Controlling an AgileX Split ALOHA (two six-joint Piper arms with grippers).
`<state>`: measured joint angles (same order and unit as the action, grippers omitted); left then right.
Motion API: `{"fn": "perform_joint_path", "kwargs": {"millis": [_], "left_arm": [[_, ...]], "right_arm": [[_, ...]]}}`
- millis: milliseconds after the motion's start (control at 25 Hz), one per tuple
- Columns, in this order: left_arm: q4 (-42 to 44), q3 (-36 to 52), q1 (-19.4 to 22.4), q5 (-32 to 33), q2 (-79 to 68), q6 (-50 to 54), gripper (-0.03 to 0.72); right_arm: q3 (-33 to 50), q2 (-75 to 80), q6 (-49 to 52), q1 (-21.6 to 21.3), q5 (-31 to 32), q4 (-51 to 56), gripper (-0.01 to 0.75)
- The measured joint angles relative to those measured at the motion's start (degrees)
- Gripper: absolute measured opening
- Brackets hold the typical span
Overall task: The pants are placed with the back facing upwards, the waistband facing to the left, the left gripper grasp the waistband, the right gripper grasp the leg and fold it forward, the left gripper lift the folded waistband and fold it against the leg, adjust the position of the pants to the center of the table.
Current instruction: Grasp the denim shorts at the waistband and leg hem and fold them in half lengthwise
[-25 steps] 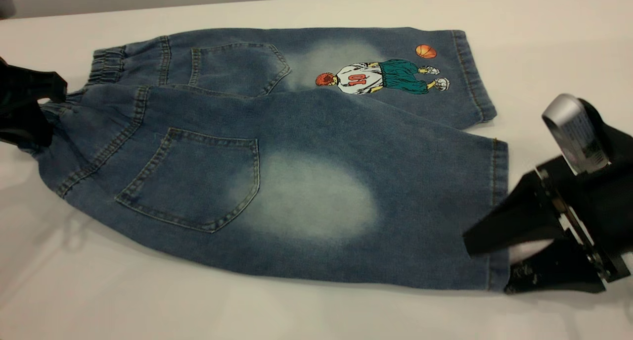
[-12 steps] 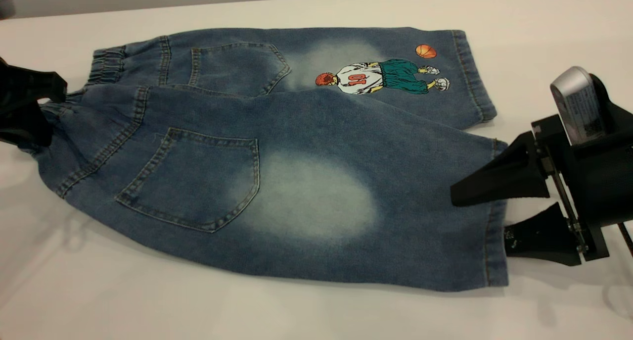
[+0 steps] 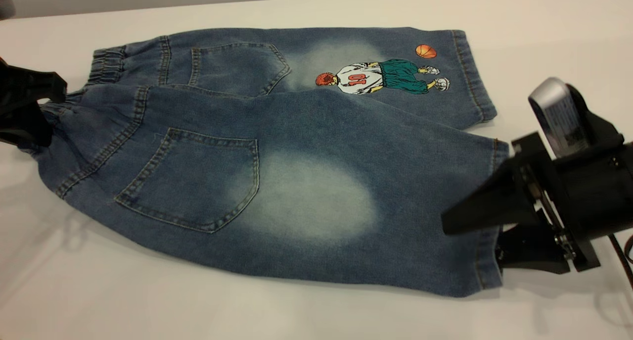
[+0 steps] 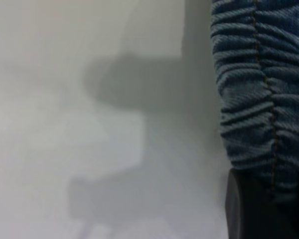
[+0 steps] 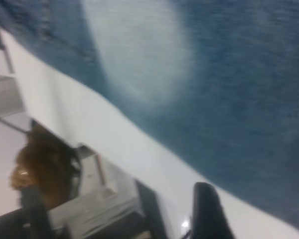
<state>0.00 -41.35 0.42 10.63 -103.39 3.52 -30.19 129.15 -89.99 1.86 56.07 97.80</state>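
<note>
The pants (image 3: 296, 132) lie back up on the table (image 3: 148, 305), with the gathered waistband (image 3: 106, 63) to the left. At the far left, my left gripper (image 3: 42, 107) is shut on the near end of the waistband (image 4: 254, 99), whose ruched band runs into a dark finger (image 4: 249, 209). The leg (image 3: 306, 196) with the pale oval lies nearest the camera. My right gripper (image 3: 470, 241) is open at its hem, one finger above the denim and the other low by the hem's edge. In the right wrist view one finger (image 5: 209, 209) is over white table beside the leg (image 5: 229, 89).
The other leg, with the cartoon basketball print (image 3: 381, 77), lies flat behind. The table's far edge (image 3: 247, 1) runs along the back. White tabletop stretches in front of the pants. Beyond the table, the right wrist view shows a brown object and pale boxes (image 5: 45, 169).
My right gripper rose from the hem's near corner, then came in over the hem toward the pale oval. The hem's near corner shifted slightly. The left gripper stayed put.
</note>
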Motion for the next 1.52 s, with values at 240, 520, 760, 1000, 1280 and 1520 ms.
{"fn": "perform_joint_path", "kwargs": {"millis": [240, 520, 760, 1000, 1280, 1520], "left_arm": [[0.0, 0.0, 0.0, 0.03, 0.0, 0.0, 0.162], [0.0, 0.0, 0.0, 0.03, 0.0, 0.0, 0.162], [0.0, -0.05, 0.0, 0.29, 0.26, 0.0, 0.162], [-0.95, -2.6, 0.0, 3.03, 0.21, 0.0, 0.162], [-1.68, -6.88, -0.57, 4.92, 0.21, -0.17, 0.162], [-1.94, -8.0, -1.71, 5.87, 0.21, -0.17, 0.162]], "right_arm": [[0.0, 0.0, 0.0, 0.0, -2.72, -0.37, 0.15], [0.0, 0.0, 0.0, -0.05, -0.88, -1.94, 0.013], [-0.07, -1.38, 0.02, -0.11, -1.23, 0.0, 0.006], [-2.04, -7.88, 0.08, -0.11, -3.53, -0.72, 0.006], [-7.42, -11.31, 0.08, -0.16, -3.6, -4.49, 0.006], [-8.5, -11.31, 0.02, -0.16, -3.22, -5.37, 0.009]]}}
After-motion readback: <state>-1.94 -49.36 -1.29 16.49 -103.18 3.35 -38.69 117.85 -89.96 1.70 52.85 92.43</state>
